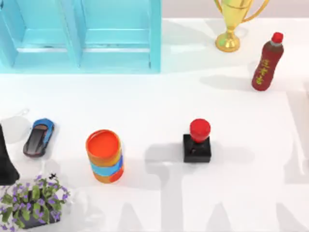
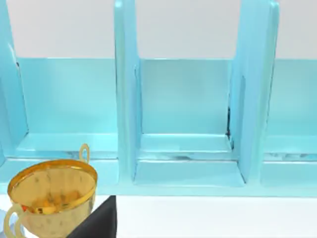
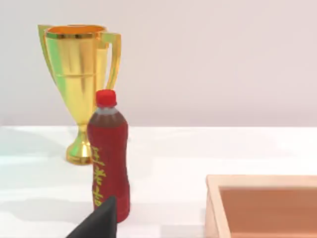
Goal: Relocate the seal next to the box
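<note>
Mid-bench, right of center, seal [image 1: 197, 141] stands upright & untouched; prob. light, rigid, glossy knob slippery, so grab the square black base; can't tell either gripper's state.

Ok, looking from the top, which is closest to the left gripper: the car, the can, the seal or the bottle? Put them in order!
1. Car: beside the left gripper, at the table's left edge.
2. Can: left of the middle.
3. Seal: right of the middle.
4. Bottle: far right, towards the back.
</note>
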Action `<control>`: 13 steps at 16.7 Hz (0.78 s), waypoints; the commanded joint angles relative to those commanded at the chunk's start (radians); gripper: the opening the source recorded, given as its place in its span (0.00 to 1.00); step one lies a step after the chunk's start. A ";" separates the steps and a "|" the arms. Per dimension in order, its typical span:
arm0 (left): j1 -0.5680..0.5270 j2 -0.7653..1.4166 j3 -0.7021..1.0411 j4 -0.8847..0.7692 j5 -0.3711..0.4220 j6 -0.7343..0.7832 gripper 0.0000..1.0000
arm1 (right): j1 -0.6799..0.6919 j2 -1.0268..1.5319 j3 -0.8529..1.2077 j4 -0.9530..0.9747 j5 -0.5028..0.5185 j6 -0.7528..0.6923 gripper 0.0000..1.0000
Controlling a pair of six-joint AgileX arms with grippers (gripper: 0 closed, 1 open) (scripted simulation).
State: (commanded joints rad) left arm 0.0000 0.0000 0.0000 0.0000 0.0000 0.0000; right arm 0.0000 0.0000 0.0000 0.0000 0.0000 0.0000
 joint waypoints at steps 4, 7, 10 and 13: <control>0.000 0.000 0.000 0.000 0.000 0.000 1.00 | 0.009 0.029 0.028 -0.020 0.000 0.008 1.00; 0.000 0.000 0.000 0.000 0.000 0.000 1.00 | 0.044 0.146 0.139 -0.098 -0.001 0.042 1.00; 0.000 0.000 0.000 0.000 0.000 0.000 1.00 | 0.101 0.334 0.319 -0.225 -0.001 0.096 1.00; 0.000 0.000 0.000 0.000 0.000 0.000 1.00 | 0.173 0.577 0.549 -0.388 -0.001 0.168 1.00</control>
State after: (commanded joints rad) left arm 0.0000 0.0000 0.0000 0.0000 0.0000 0.0000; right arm 0.1734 0.5772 0.5493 -0.3885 -0.0009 0.1677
